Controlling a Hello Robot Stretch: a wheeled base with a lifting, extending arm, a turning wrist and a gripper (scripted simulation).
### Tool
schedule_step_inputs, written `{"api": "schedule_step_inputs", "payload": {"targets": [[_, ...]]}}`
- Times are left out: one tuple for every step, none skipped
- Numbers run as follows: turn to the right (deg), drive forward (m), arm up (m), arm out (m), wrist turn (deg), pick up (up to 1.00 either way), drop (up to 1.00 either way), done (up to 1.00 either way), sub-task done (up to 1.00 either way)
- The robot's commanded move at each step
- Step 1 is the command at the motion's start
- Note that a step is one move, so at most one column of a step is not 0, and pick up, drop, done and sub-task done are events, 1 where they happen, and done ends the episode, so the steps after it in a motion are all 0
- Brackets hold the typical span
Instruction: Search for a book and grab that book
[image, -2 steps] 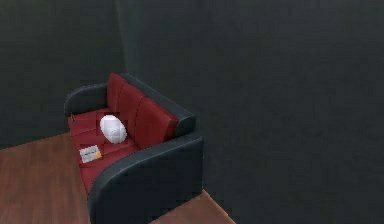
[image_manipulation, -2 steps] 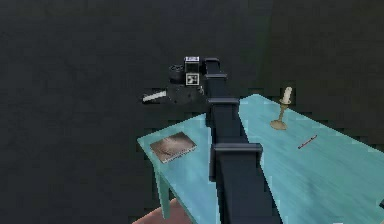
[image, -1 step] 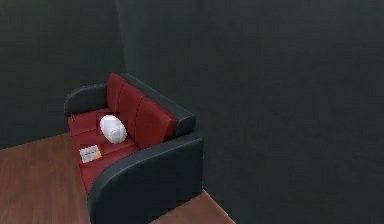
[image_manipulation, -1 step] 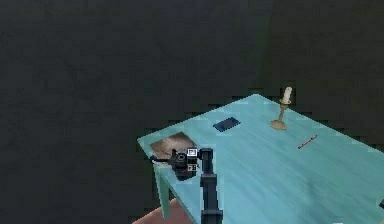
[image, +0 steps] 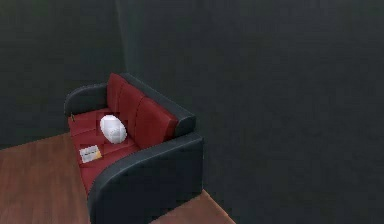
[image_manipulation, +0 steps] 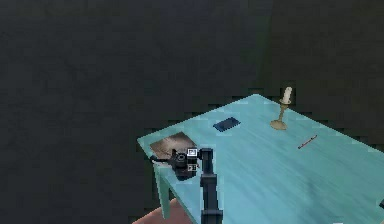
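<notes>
A small flat book-like thing (image: 90, 153), pale with a coloured cover, lies on the front of the red seat of a sofa (image: 150, 120) at the forward view's left. In the arm side view, the dark arm (image_manipulation: 207, 190) rises over a teal table (image_manipulation: 280, 170), and my gripper (image_manipulation: 160, 157) reaches toward the table's left corner, near a brown patch (image_manipulation: 172, 143) on the top. I cannot tell whether it holds anything. A small dark flat rectangle (image_manipulation: 226, 125) lies further out on the table.
The sofa has a dark frame and a white cushion (image: 112, 128), and it stands in a corner of dark walls on wood floor (image: 35, 185). On the teal table stand a candlestick (image_manipulation: 283, 110) and a thin red pen-like thing (image_manipulation: 307, 145).
</notes>
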Motion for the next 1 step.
{"api": "schedule_step_inputs", "payload": {"targets": [[0.0,0.00,0.10,0.00,0.0,0.00,0.00,0.00,0.00]]}}
